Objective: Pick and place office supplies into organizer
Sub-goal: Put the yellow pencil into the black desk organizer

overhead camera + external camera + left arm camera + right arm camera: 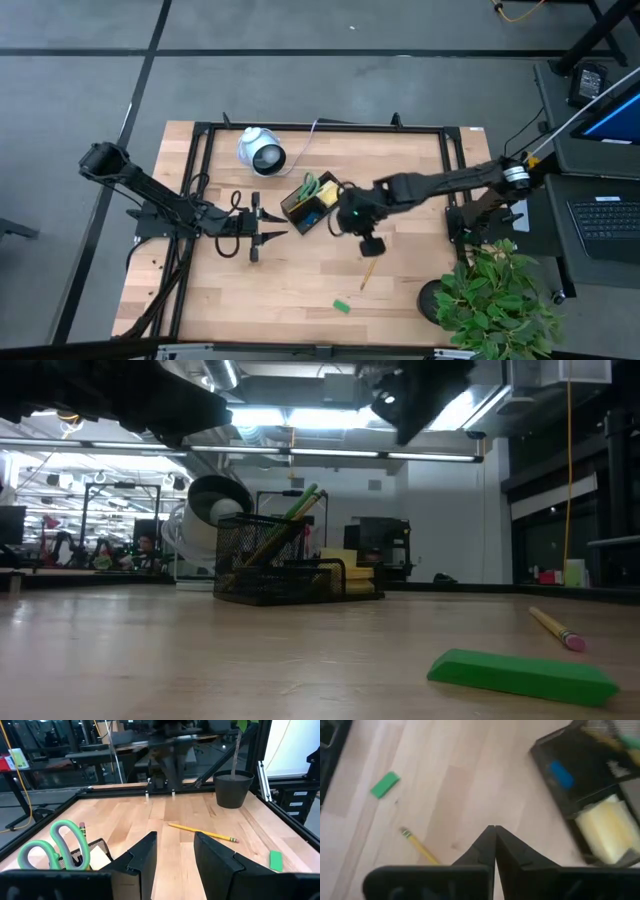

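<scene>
The black mesh organizer (306,205) stands mid-table. In it are green-handled scissors (55,847) and a pencil standing upright, a blue block (561,774) and the yellow sticky-note pad (607,827). A wooden pencil (367,275) and a green block (342,306) lie on the table nearer the front edge. My right gripper (494,840) hangs shut and empty above the table, between the organizer and the pencil (420,847). My left gripper (175,855) waits open just left of the organizer, pointing level toward the table's right side.
A white round device (262,152) with a cable sits behind the organizer at the far edge. A potted plant (498,292) stands at the near right corner. A black frame (320,128) runs around the tabletop. Bare wood lies along the front.
</scene>
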Available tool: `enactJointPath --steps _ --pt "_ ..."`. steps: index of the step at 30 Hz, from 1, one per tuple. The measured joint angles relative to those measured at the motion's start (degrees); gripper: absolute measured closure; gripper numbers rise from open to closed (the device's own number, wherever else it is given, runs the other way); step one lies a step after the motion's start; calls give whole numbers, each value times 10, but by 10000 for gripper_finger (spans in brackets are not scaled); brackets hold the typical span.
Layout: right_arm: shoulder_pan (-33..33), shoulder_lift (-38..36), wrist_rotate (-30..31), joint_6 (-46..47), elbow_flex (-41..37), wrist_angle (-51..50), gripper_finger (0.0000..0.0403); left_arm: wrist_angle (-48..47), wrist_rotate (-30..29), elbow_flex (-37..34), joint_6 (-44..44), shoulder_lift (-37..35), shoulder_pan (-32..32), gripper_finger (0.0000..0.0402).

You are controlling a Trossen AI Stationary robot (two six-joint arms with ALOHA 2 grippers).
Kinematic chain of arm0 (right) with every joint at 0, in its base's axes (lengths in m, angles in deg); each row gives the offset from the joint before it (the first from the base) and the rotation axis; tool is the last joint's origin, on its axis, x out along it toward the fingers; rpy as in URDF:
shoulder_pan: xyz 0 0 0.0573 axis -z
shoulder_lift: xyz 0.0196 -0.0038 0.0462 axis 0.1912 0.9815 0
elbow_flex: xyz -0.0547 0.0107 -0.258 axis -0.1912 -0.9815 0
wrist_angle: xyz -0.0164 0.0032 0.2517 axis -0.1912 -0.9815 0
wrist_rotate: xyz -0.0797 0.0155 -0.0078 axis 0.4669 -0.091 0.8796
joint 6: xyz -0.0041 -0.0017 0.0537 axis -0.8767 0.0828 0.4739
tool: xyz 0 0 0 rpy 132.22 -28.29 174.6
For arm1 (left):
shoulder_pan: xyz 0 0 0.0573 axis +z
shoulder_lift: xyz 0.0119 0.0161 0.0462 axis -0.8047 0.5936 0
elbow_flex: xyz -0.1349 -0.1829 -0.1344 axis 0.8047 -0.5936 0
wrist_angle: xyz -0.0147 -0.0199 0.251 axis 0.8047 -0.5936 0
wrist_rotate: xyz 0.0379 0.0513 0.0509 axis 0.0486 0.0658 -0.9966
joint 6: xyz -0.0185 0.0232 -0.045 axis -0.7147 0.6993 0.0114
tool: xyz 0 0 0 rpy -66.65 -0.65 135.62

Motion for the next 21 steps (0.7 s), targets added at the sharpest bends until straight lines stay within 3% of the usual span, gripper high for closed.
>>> enactJointPath --steps 9,17,21 --pt "-77 -55 0 24 -108 49 392 11 3 0 -20 0 -1 277" --pt "-90 -56 2 89 -179 56 370 8 39 0 -36 0 -1 277" --pt "-101 -56 2 99 -188 49 346 -30 39 5 -110 0 0 287"
